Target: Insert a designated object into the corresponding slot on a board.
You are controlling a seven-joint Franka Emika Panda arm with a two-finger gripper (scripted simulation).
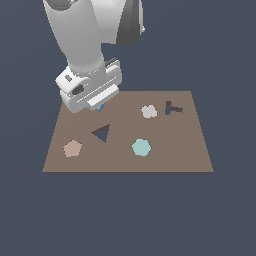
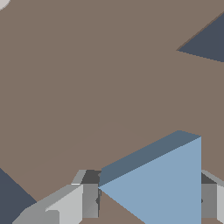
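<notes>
Overhead, in the exterior view, the white arm comes down from the upper left and ends in the claw (image 1: 100, 106), which hangs just above the far left part of the board (image 1: 190, 150), a flat brown panel lying on a dark blue ground. Only a small tip of the light-blue triangle piece (image 1: 101, 107) shows beneath the claw's pale body, so the piece is at the claw and off the board's surface as far as this view tells. Just nearer the camera than the claw lies the slot (image 1: 102, 133), a dark navy triangular cut-out, apart from the piece and unfilled. A tan pentagon (image 1: 72, 148) sits toward the exterior view's left near the board's front edge, a pale teal hexagon (image 1: 141, 147) toward the front middle, a whitish lobed shape (image 1: 149, 111) farther back, and a dark T-shaped cut-out (image 1: 172, 108) just beside it on the exterior view's right. From the wrist view, the triangle piece (image 2: 168, 188) fills the lower part of the picture, held between the two grey fingers (image 2: 89, 199) (one on each side, both pressed against it), so the claw is closed on the piece. Brown board (image 2: 87, 87) spreads behind it, and a corner of the navy slot (image 2: 208, 43) shows at the picture's edge, well clear of the piece
</notes>
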